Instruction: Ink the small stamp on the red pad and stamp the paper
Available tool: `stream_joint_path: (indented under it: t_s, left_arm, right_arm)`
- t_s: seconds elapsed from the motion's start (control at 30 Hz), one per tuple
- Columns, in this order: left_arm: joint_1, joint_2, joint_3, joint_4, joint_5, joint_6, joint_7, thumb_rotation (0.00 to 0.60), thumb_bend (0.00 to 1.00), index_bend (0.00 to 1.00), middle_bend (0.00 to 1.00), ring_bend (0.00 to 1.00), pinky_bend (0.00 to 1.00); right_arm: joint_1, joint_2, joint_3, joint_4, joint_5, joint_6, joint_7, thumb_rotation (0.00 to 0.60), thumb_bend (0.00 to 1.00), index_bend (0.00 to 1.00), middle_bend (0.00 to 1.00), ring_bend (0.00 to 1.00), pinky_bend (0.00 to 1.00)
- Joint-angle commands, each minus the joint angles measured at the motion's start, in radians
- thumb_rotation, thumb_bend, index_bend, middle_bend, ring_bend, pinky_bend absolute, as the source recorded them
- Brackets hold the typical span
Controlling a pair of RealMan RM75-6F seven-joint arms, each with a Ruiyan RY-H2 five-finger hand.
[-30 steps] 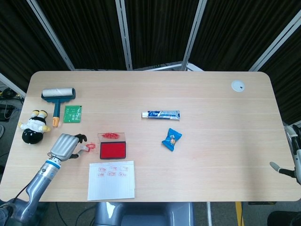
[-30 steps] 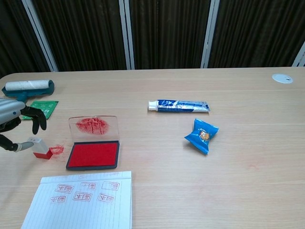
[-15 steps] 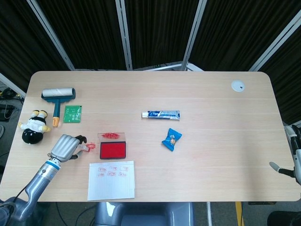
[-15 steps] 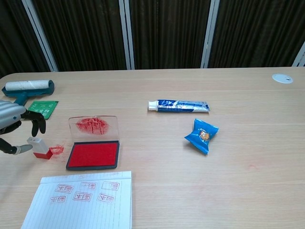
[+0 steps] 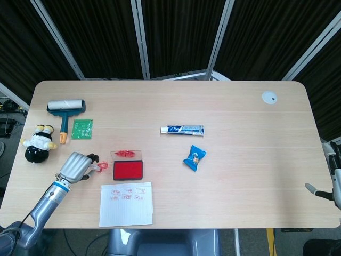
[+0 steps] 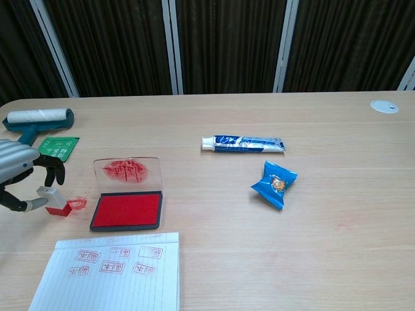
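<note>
Table [image 5: 240,176] carries everything here, and across the last second its contents lie as they were; only the left hand [image 6: 19,178] has shifted, drawing slightly back toward the table's left edge while its fingers close slightly around the small stamp [image 6: 56,201]. A second ago a fingertip pressed against the stamp's side; now the chest view shows the stamp standing on its red base on the wood, beside a red smear, with the fingers curled near it and possibly still brushing it. I cannot tell whether there is any grip yet. My judgement is that the stamp is about to be grasped, so the task is still under way.

Paper [image 6: 110,272] lies at the near edge, just in front of the red pad [image 6: 126,210], and already bears several red impressions in two rows. The pad's clear lid [image 6: 127,171] stands tilted up behind it, smeared red.

Head view shows what the chest camera cuts off: the left forearm [image 5: 45,200] reaching in from the near-left corner, a lint roller [image 5: 65,109] with a plush toy [image 5: 37,145] below it, and part of the right arm [image 5: 329,181] at the far right edge, its hand not clearly visible. Chest view alone shows the stamp upright and its spacing from the fingers.
</note>
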Motion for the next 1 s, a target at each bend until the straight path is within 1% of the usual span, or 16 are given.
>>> stream_joint_path:
  t_s: [0.03,0.27,0.53,0.63,0.8,1.0]
  left_arm:
    - [-0.002,-0.006,0.003,0.011,-0.001,-0.001,0.001,0.600,0.29,0.45,0.48,0.86,0.85]
    - [-0.005,-0.015,0.009,0.030,-0.003,0.001,-0.008,0.600,0.32,0.45,0.48,0.86,0.85]
    - [-0.007,-0.016,0.016,0.031,-0.004,0.002,-0.004,0.600,0.34,0.50,0.50,0.86,0.85]
    - [-0.007,-0.012,0.017,0.021,-0.006,0.002,-0.006,0.600,0.37,0.51,0.51,0.86,0.85]
    - [-0.012,0.014,0.015,-0.028,-0.003,0.013,-0.007,0.600,0.41,0.51,0.51,0.86,0.85]
    - [-0.027,0.078,0.001,-0.155,-0.001,0.025,-0.005,0.600,0.44,0.53,0.52,0.86,0.85]
  right_arm:
    - [0.000,-0.001,0.000,0.000,0.001,0.000,-0.001,0.600,0.00,0.00,0.00,0.00,0.00]
    - [0.002,-0.002,0.001,0.002,0.005,-0.004,-0.003,0.600,0.00,0.00,0.00,0.00,0.00]
    - [0.002,-0.002,0.001,0.004,0.007,-0.005,0.001,0.600,0.00,0.00,0.00,0.00,0.00]
    - [0.002,-0.002,0.001,0.004,0.007,-0.006,0.001,0.600,0.00,0.00,0.00,0.00,0.00]
    - [0.002,-0.002,0.002,0.004,0.008,-0.006,0.004,0.600,0.00,0.00,0.00,0.00,0.00]
    - [0.000,0.002,0.003,0.003,0.010,-0.005,0.012,0.600,0.00,0.00,0.00,0.00,0.00]
